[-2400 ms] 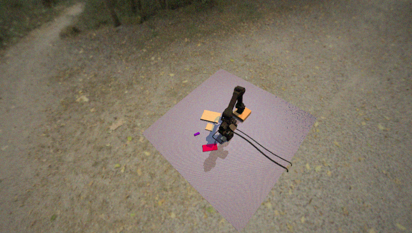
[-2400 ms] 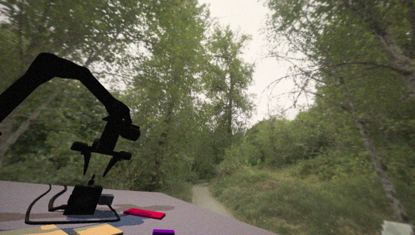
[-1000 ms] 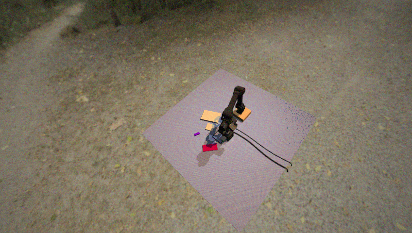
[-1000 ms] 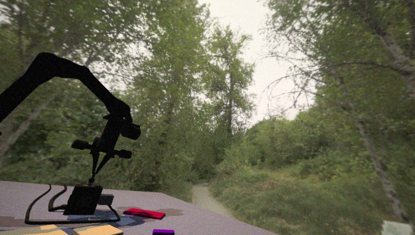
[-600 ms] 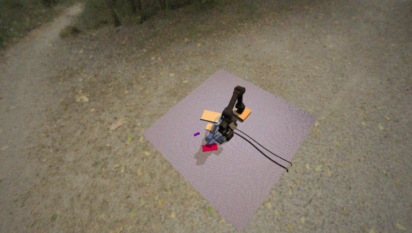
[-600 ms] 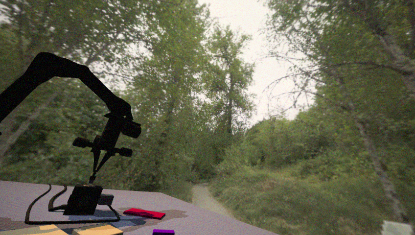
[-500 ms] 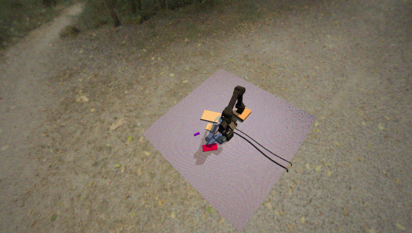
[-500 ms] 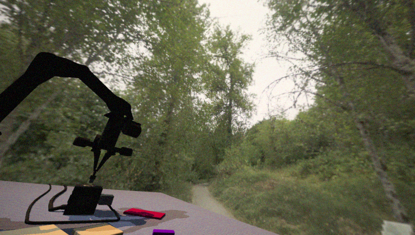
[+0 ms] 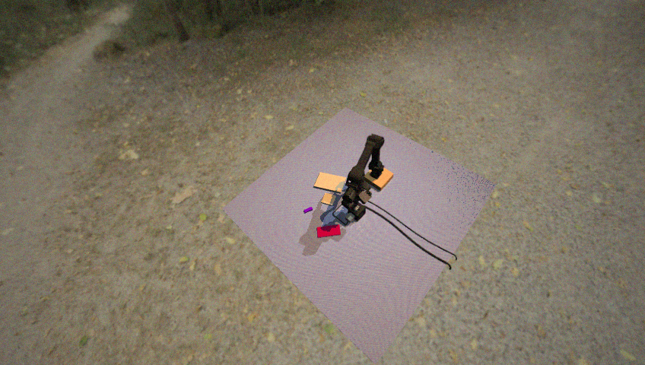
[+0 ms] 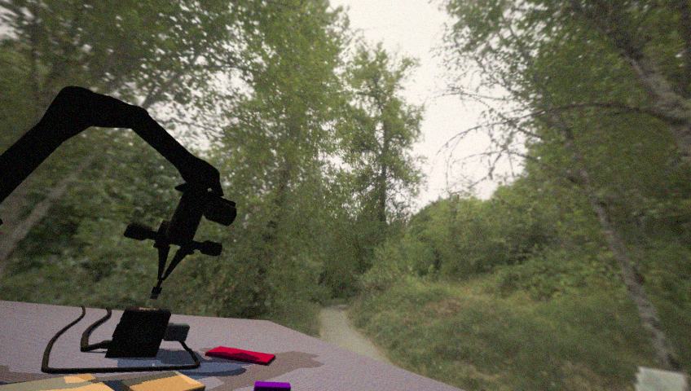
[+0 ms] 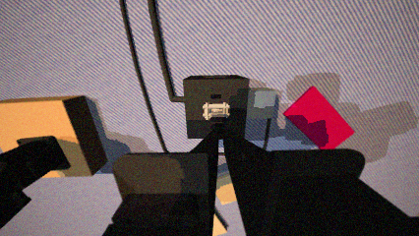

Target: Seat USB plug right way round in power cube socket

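Observation:
The dark power cube [image 10: 138, 336] [image 11: 197, 105] stands on the table, with its bright-rimmed socket [image 11: 216, 111] facing up. My gripper [image 10: 159, 282] [image 11: 219, 134] is shut on the small dark USB plug [image 10: 155, 292]. In the exterior view the plug hangs just above the cube's top, with a visible gap below it, so it is out of the socket. The fingers tilt a little. In the wrist view the tips overlap the cube's near part, just below the socket. The plug's near end is hidden by the fingers, and which way round it faces cannot be told.
A grey block [image 10: 177, 332] [image 11: 264, 102] sticks out of the cube's side, with a cable from it. Two black cables [image 9: 409, 232] cross the table [image 9: 362, 280]. A red block [image 9: 328, 230] [image 10: 239, 354] [image 11: 320, 118], orange blocks [image 9: 329, 182] [image 11: 36, 120] and a purple piece [image 9: 308, 209] [image 10: 271, 386] lie around.

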`<state>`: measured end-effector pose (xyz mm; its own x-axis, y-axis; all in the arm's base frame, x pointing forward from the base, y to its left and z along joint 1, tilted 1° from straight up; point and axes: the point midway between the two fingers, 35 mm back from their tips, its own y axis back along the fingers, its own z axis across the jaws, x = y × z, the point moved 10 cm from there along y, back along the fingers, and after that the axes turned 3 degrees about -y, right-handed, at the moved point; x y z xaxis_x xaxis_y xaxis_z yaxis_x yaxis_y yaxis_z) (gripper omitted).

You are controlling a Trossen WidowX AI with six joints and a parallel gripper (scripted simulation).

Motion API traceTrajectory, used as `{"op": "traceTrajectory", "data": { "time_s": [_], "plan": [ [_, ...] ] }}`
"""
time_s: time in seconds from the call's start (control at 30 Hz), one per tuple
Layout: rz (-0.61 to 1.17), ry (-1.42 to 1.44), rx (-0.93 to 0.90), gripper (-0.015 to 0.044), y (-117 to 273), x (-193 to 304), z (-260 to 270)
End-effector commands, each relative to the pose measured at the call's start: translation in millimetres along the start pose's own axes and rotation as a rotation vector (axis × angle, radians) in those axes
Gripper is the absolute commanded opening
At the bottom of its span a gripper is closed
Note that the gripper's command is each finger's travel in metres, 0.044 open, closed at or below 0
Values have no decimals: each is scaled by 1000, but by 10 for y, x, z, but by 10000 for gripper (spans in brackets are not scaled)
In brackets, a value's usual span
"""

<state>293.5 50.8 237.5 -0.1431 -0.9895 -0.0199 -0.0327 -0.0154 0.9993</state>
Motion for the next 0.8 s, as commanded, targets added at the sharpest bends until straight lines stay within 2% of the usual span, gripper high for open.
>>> {"op": "traceTrajectory", "data": {
  "time_s": [0.0, 0.2, 0.77],
  "plan": [
    [-2, 1, 6, 0, 37, 0, -2],
    [-1, -54, 2, 0, 16, 0, -1],
    [-1, -508, 1, 0, 9, 0, 0]
  ]
}}
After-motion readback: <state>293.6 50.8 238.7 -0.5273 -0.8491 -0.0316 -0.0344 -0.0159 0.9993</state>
